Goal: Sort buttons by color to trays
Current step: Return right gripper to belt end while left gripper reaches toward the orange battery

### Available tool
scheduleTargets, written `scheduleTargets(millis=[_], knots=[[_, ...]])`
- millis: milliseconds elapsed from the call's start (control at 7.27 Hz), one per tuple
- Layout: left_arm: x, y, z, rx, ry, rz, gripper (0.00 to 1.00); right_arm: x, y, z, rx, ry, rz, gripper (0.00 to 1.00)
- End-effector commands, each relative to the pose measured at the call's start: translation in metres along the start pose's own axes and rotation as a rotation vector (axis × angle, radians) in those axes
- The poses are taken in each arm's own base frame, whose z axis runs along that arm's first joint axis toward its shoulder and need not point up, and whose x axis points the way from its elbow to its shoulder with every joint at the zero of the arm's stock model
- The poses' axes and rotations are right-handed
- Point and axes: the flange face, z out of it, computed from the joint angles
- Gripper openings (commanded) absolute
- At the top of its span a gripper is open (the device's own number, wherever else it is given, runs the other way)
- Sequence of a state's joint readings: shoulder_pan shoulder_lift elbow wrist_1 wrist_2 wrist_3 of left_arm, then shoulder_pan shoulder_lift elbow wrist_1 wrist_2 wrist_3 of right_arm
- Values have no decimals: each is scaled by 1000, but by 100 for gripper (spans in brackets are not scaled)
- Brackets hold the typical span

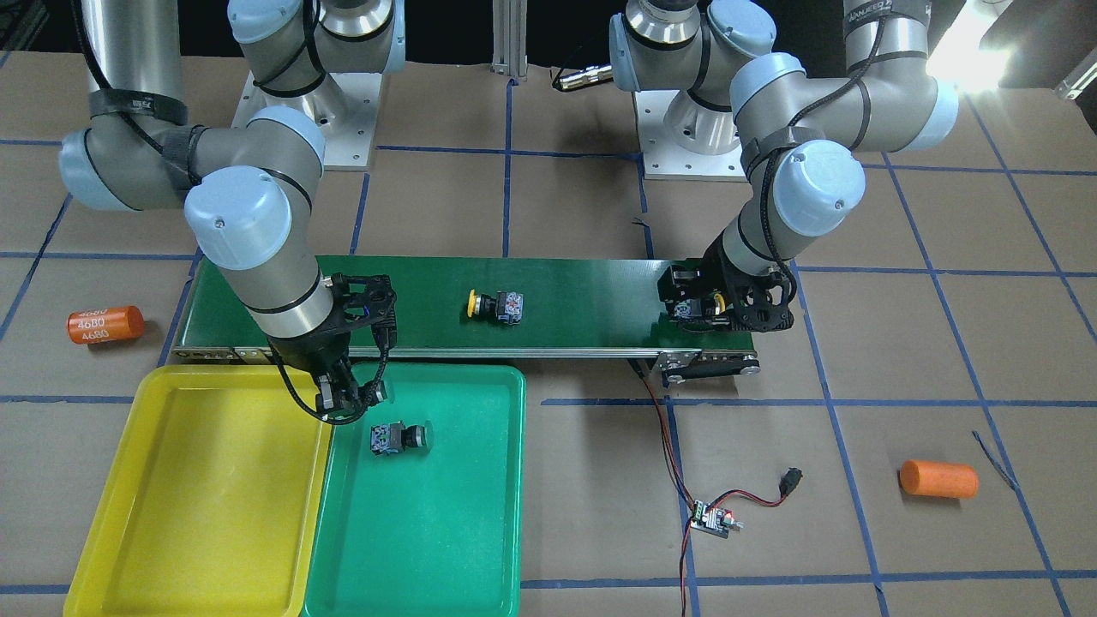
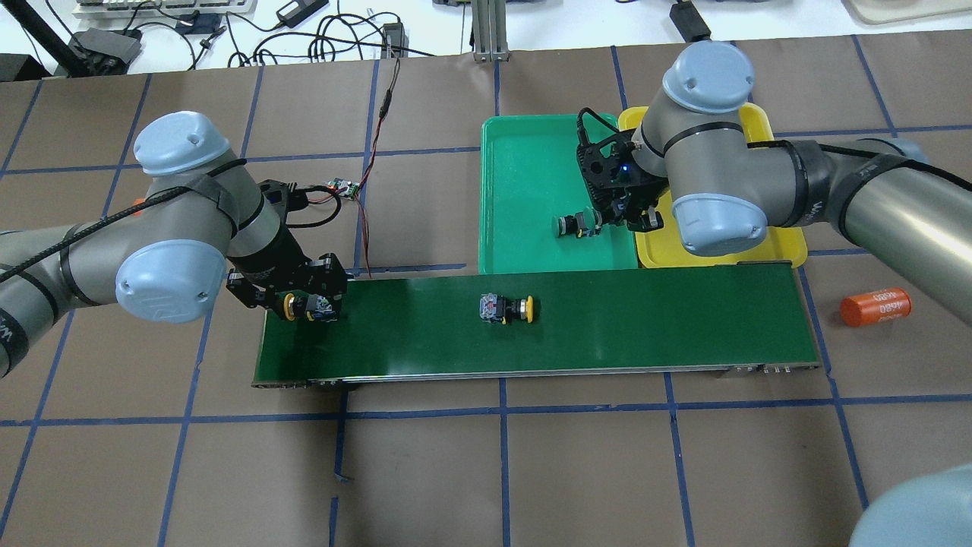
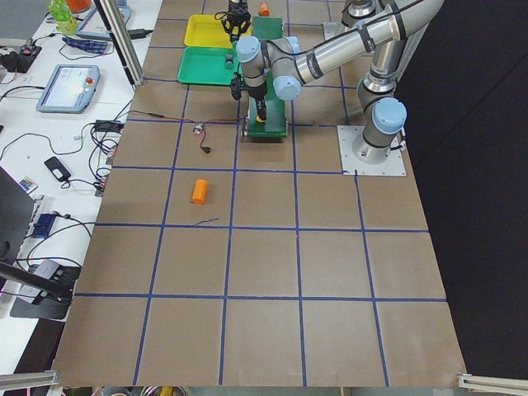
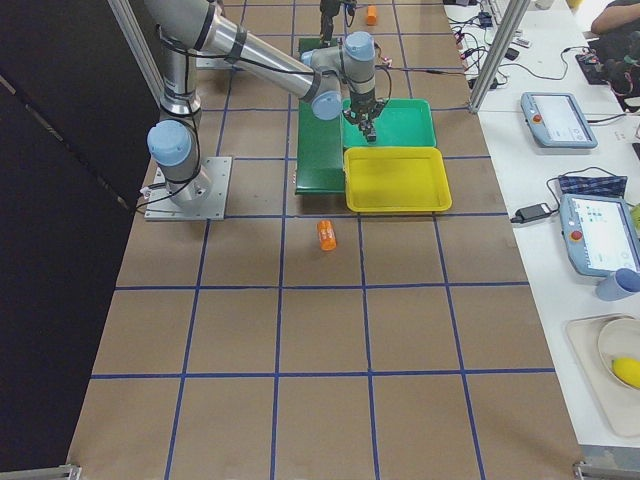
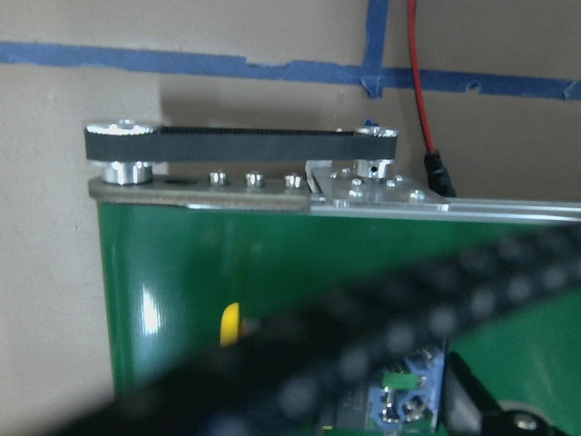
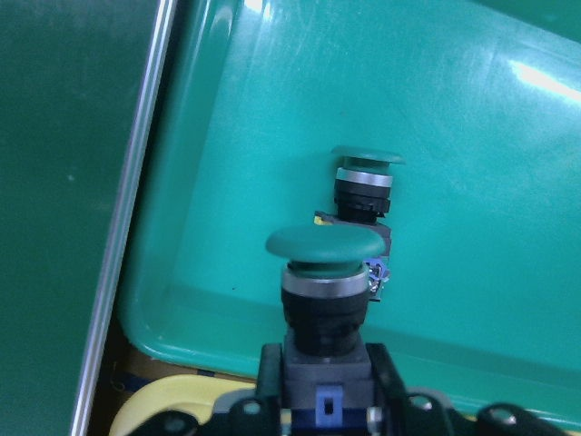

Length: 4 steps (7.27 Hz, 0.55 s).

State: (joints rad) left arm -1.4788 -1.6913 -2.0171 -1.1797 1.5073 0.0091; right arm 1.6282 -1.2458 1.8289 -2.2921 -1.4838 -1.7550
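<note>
Right tool clamped on green button, low over green tray near yellow tray border, second green button just beside. Risk: release could clip it or the rim, piece rolls. Left tool at yellow button on belt end; grip cannot be told

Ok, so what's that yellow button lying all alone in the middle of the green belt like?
The yellow button has a round yellow cap, a black collar and a blocky grey body that looks like plastic. It lies on its side about midway along the dark-green belt, with its cap pointing toward the robot's right. Only the belt touches it.
</note>
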Motion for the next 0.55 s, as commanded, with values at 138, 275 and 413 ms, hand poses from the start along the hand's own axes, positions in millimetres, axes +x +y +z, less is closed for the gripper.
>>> scheduleTargets(millis=[138,275,413], knots=[[9,5,-11,21,75,4,100,2,-4,11,34,-38,8,100],[8,3,-16,31,73,6,100,-1,-3,11,35,-41,4,100],[5,-1,-26,50,72,0,100,-4,2,5,23,-42,7,100]])
